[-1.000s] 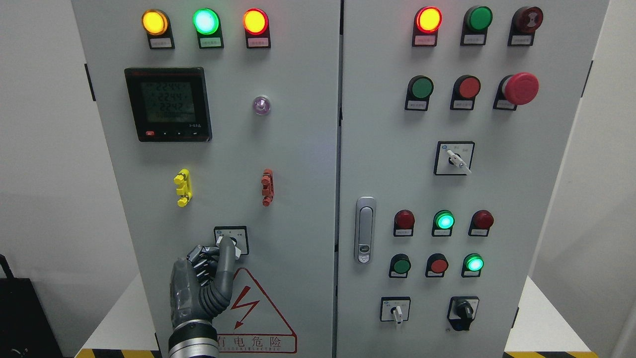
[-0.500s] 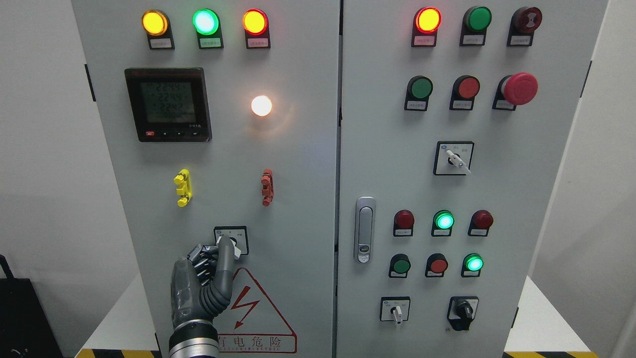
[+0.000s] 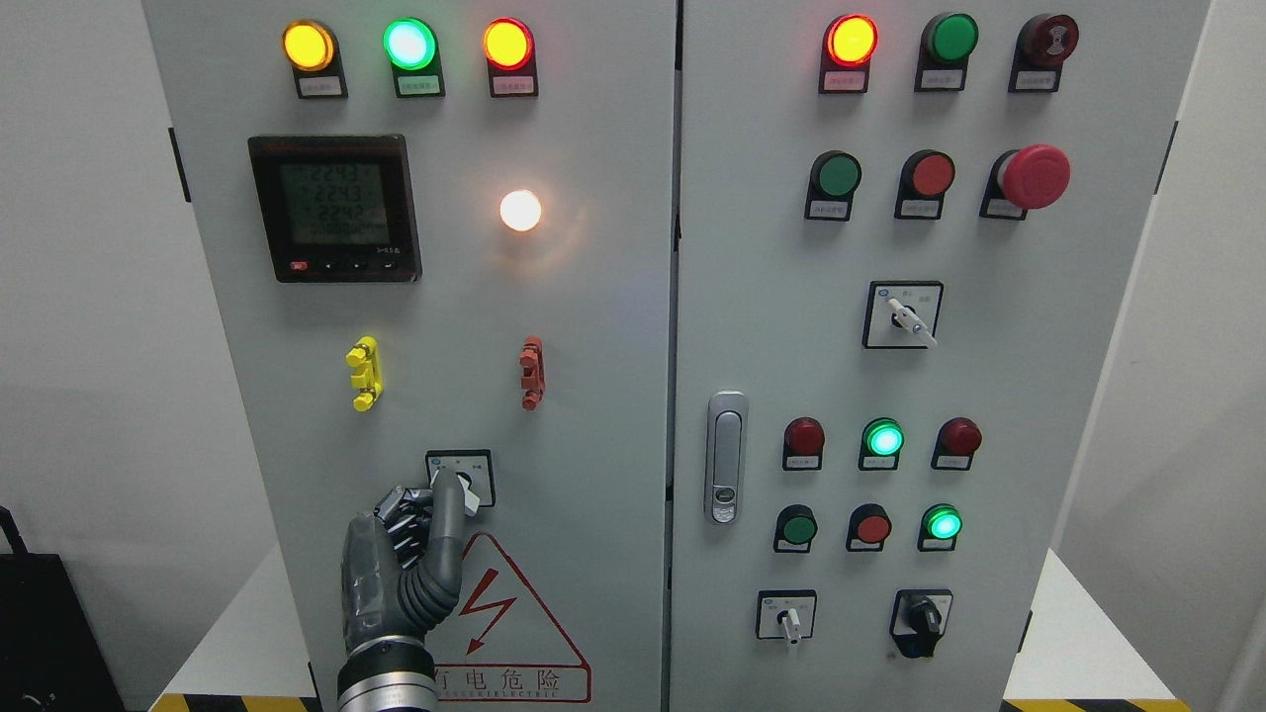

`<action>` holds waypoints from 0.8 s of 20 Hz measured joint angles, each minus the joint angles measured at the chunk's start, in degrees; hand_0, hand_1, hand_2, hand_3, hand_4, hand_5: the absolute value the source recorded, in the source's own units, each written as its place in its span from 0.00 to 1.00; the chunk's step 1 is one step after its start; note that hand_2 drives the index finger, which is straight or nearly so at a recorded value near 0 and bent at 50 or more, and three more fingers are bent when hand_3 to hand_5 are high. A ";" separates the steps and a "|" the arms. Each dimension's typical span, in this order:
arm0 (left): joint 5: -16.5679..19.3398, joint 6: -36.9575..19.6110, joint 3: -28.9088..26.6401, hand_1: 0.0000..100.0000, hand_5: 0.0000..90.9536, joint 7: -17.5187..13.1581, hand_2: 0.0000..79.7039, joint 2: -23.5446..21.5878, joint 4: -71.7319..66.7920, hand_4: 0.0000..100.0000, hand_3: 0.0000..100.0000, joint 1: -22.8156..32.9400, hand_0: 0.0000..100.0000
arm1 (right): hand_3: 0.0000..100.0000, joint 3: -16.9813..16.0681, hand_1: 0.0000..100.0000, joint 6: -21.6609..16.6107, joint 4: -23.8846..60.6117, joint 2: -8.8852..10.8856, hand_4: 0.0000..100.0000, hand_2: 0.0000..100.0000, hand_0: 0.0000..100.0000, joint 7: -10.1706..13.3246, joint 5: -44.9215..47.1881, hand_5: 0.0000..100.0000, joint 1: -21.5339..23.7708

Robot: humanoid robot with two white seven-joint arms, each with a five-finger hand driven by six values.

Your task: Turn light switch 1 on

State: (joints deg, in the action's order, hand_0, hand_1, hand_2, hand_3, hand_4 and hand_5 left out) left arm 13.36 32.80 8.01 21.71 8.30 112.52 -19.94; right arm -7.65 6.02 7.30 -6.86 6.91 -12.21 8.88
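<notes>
A small rotary switch [image 3: 477, 473] in a black square frame sits low on the cabinet's left door [image 3: 593, 396]. My left hand [image 3: 439, 491] comes up from the bottom edge, its thumb and curled fingers pinched on the switch's white knob, which they mostly hide. Above it, the round lamp [image 3: 520, 210] glows bright warm white. My right hand is out of the picture.
The left door also carries a digital meter [image 3: 334, 208], three lit indicator lamps along the top, a yellow clip [image 3: 364, 373], a red clip [image 3: 532, 372] and a warning triangle [image 3: 499, 613]. On the right door are buttons, selector switches, a red emergency button [image 3: 1037, 176] and a door handle [image 3: 727, 457].
The round lamp, dark purple one second ago, lit up half a second ago and stays lit. My left hand has stayed on the switch knob almost without moving.
</notes>
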 measured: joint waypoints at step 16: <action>-0.16 0.29 0.38 0.29 0.95 -0.02 0.73 -0.02 0.01 0.94 0.97 0.10 0.15 | 0.00 0.00 0.00 0.00 0.00 0.00 0.00 0.00 0.05 0.28 0.00 0.00 0.00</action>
State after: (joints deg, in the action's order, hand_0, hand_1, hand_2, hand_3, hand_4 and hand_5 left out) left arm 13.20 33.08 8.39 21.70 8.29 112.53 -19.84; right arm -7.65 6.02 7.30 -6.86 7.19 -12.21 8.88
